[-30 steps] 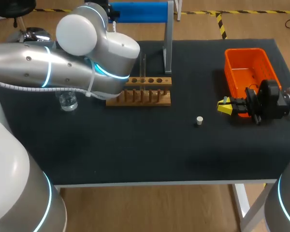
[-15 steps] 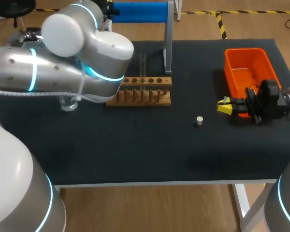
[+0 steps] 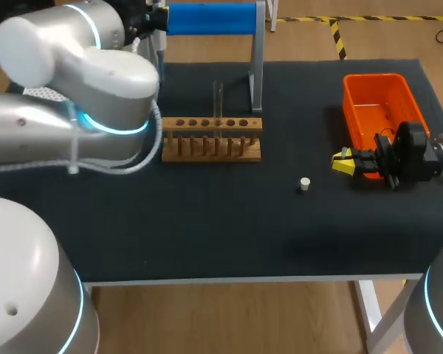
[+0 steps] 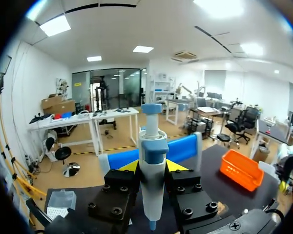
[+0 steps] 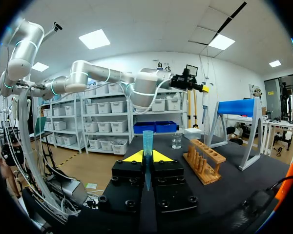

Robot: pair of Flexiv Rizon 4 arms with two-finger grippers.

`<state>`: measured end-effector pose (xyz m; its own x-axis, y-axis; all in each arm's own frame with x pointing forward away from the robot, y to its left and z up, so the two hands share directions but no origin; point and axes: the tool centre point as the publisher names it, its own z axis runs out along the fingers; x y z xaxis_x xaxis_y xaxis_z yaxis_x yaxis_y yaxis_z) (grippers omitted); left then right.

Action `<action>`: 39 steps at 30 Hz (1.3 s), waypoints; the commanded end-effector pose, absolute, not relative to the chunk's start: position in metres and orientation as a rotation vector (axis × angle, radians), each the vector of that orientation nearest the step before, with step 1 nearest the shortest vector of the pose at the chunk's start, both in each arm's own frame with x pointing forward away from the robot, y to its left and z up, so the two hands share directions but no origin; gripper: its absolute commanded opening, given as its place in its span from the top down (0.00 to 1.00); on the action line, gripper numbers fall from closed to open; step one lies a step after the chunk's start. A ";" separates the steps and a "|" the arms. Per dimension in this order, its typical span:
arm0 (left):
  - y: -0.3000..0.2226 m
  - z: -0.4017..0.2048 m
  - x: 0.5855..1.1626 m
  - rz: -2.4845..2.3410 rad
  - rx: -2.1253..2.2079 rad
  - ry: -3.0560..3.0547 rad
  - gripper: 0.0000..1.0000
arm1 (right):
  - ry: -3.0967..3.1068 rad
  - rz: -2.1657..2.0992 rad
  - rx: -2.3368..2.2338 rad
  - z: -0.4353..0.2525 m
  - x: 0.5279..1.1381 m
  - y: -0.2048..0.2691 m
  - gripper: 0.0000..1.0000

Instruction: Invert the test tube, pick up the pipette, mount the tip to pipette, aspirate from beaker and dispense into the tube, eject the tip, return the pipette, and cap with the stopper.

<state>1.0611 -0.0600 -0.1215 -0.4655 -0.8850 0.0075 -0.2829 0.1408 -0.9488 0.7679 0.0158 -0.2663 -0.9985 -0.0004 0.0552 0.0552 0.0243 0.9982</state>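
My left gripper [image 4: 153,165] is shut on a white and blue pipette [image 4: 153,195], which stands upright between its fingers. In the head view this gripper [image 3: 149,18] is at the table's far left, beside the blue stand [image 3: 210,18]. My right gripper [image 3: 345,162] hovers next to the orange bin [image 3: 380,110], shut on a slim blue pipette tip [image 5: 147,146]. A clear test tube [image 3: 218,103] stands upright in the wooden rack [image 3: 212,139]. The small white stopper [image 3: 304,184] lies on the mat in front of the rack. The beaker [image 5: 176,141] shows beyond the rack [image 5: 205,158] in the right wrist view; the left arm hides it in the head view.
A white tip box [image 4: 58,202] sits at the table's far left corner. The stand's grey post [image 3: 257,59] rises just behind the rack. My bulky left arm [image 3: 74,110] covers the left part of the table.
My left arm has swung left, carrying its gripper toward the far left corner and covering the beaker. The right arm has not moved.
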 end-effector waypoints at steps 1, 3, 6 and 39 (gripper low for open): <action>-0.038 -0.107 1.029 -1.529 -0.985 2.042 1.00 | -2.222 -2.166 -0.061 -0.266 0.767 0.016 1.00; -0.038 -0.107 1.029 -1.529 -0.985 2.042 1.00 | -2.222 -2.166 -0.061 -0.266 0.767 0.016 1.00; -0.038 -0.107 1.029 -1.529 -0.985 2.042 1.00 | -2.222 -2.166 -0.061 -0.266 0.767 0.016 1.00; -0.074 -0.075 0.945 -1.678 -0.678 2.170 1.00 | -2.222 -2.166 -0.061 -0.266 0.767 0.016 1.00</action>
<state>0.9574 -0.0846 -0.0799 -0.8130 -0.5813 0.0328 -0.1852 0.2047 -0.9611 0.7679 0.0158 -0.2663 -0.9985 -0.0003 0.0552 0.0552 0.0244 0.9982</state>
